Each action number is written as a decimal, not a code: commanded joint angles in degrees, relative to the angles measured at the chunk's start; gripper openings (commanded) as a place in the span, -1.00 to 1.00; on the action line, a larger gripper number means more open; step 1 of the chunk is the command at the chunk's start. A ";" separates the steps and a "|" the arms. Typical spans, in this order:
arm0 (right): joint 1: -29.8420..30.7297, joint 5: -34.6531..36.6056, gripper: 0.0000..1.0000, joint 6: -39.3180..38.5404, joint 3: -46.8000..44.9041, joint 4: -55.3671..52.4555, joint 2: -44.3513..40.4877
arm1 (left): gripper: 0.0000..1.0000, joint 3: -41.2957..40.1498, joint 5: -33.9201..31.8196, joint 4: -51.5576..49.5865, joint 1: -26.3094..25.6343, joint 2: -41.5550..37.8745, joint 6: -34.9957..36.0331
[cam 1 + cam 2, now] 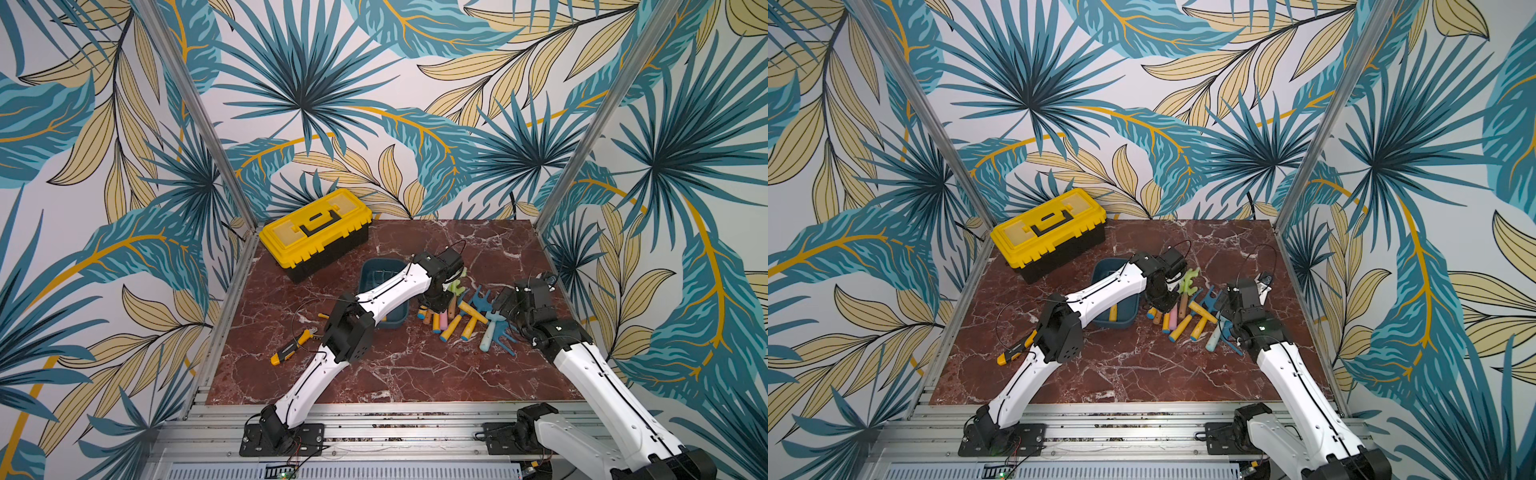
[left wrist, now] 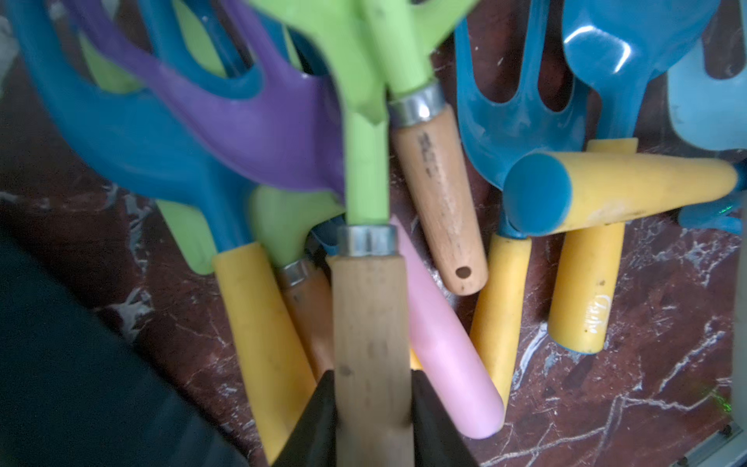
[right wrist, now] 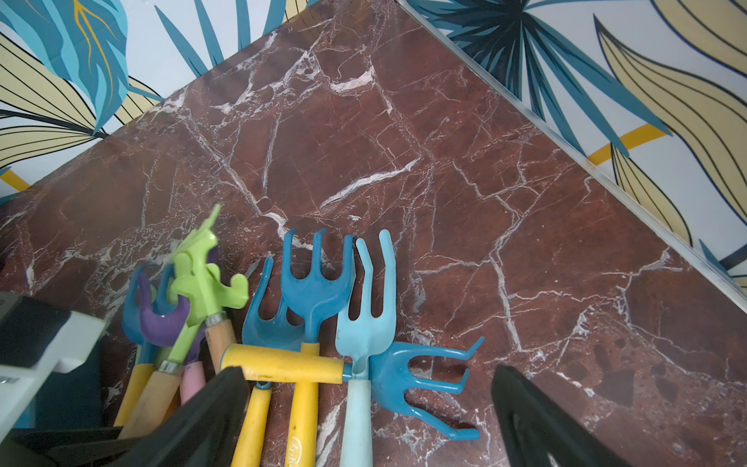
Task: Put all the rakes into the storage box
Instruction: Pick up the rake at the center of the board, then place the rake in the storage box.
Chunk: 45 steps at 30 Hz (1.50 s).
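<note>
1. Leaf-printed walls are closing in the worktop [image 1: 415, 365] on the left, back and right. A metal rail [image 1: 374, 415] is running along the near edge.
2. A utility knife [image 1: 286, 351] is lying near the left edge, well apart from everything else. Bare marble is stretching across the whole front between the two arms, and the back right corner is lying open too.
3. A yellow-lidded toolbox [image 1: 316, 226] is sitting in the back left corner with its lid down, so its contents are not showing.
4. The storage box [image 1: 372, 274] is sitting just forward and right of the toolbox, open-topped. The left arm is crossing above it and hiding much of the inside. In a top view, one yellow-handled tool [image 1: 1112, 312] is lying in it.
5. A heap of garden tools [image 1: 461, 316] is lying just right of the storage box, with the handles pointing toward the near edge.
6. The left pincer [image 2: 372, 384] is clenching the wooden handle of the rake [image 2: 368, 283]. The rake is outside the storage box, over the left part of the heap, and its green head [image 1: 1187, 282] is riding above the other tool heads.
7. The right pincer [image 3: 370, 372] is hovering at the right side of the heap with its jaws standing wide, grasping nothing.
</note>
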 commanded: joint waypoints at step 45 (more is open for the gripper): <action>-0.31 -12.74 0.99 -4.44 -1.38 4.04 4.14 | -0.78 -9.97 -26.64 1.58 -6.64 -11.98 -3.15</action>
